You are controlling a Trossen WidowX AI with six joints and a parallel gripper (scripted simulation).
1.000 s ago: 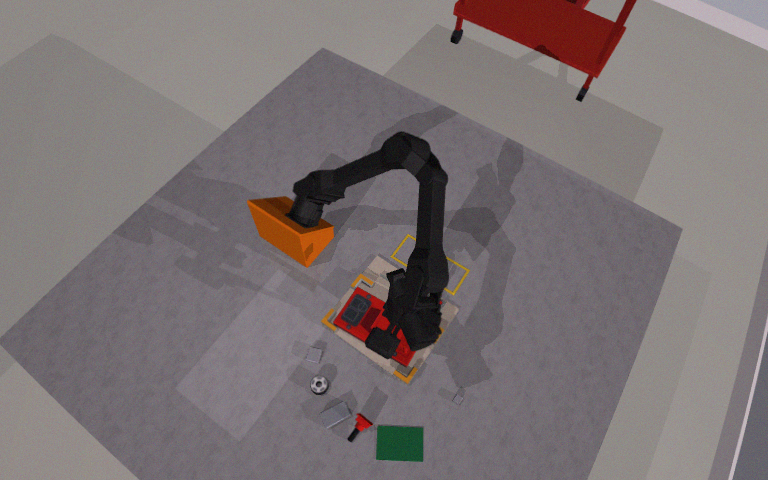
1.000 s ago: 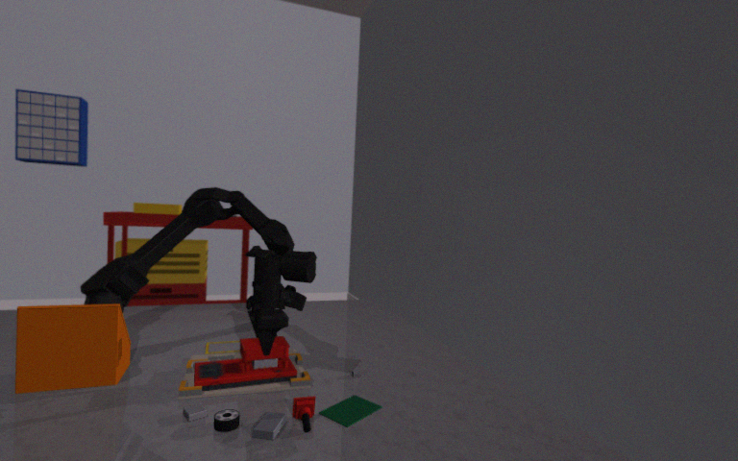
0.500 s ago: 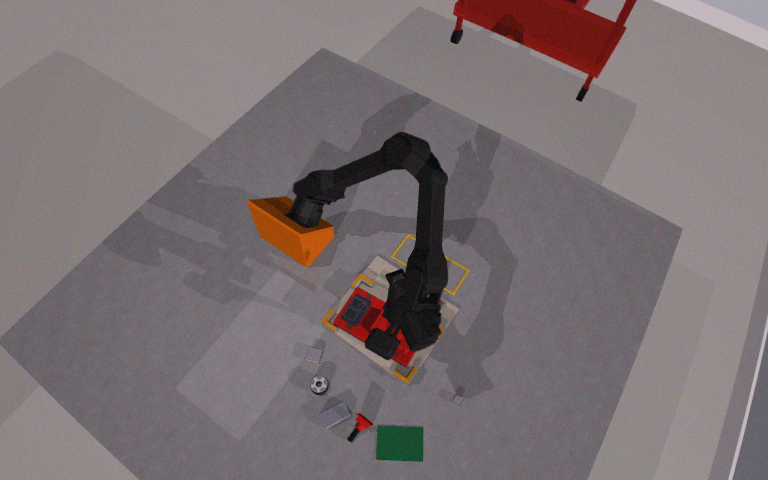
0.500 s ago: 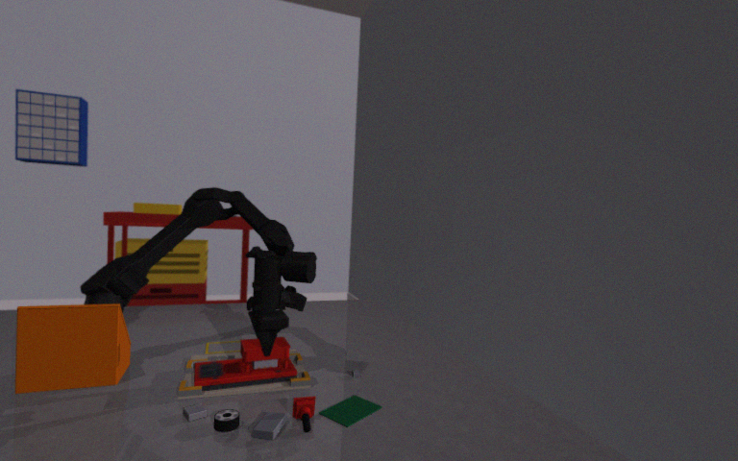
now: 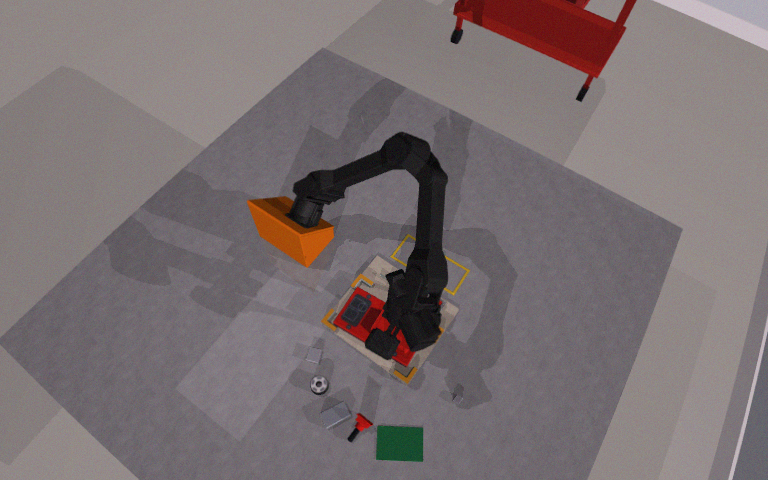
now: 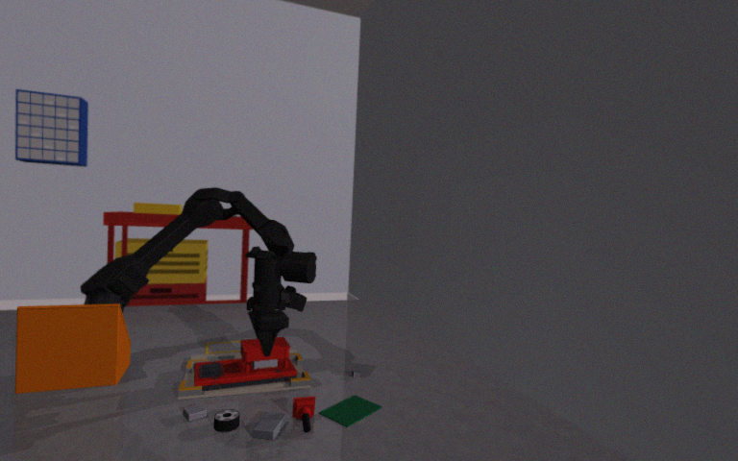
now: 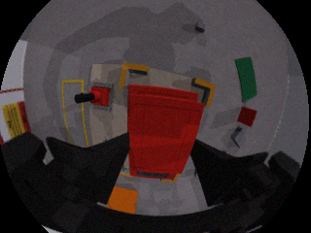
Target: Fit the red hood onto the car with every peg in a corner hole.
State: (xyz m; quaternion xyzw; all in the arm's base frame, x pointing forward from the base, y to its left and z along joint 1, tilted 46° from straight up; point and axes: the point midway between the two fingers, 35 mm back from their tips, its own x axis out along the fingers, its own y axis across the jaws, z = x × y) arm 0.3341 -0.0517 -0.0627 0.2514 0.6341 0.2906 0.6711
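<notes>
The hood [image 6: 261,351] [image 7: 164,131] is clamped between the fingers of my gripper [image 6: 267,352] [image 7: 161,138], one finger on each side of its shell. It is positioned over one end of the chassis [image 5: 346,316] [image 6: 228,374], with light showing beneath its roof in the exterior view. I cannot tell whether the pegs are seated in the corner holes.

Below the gripper, the chassis rests in the jig [image 5: 377,263] [image 6: 244,389] [image 7: 114,127], which has orange corner brackets. The yellow outline [image 5: 400,245] [image 6: 207,348] [image 7: 63,104] is on the surface just beside the jig. Well apart from my gripper, the green sheet [image 5: 399,443] [image 6: 351,410] [image 7: 246,79] lies flat. The wheel [image 5: 312,384] [image 6: 226,424] lies near a grey block [image 5: 335,414] [image 6: 269,424]. The orange housing [image 5: 280,230] [image 6: 67,348] [image 7: 122,200] stands at the arm's base end, well apart from the gripper.
</notes>
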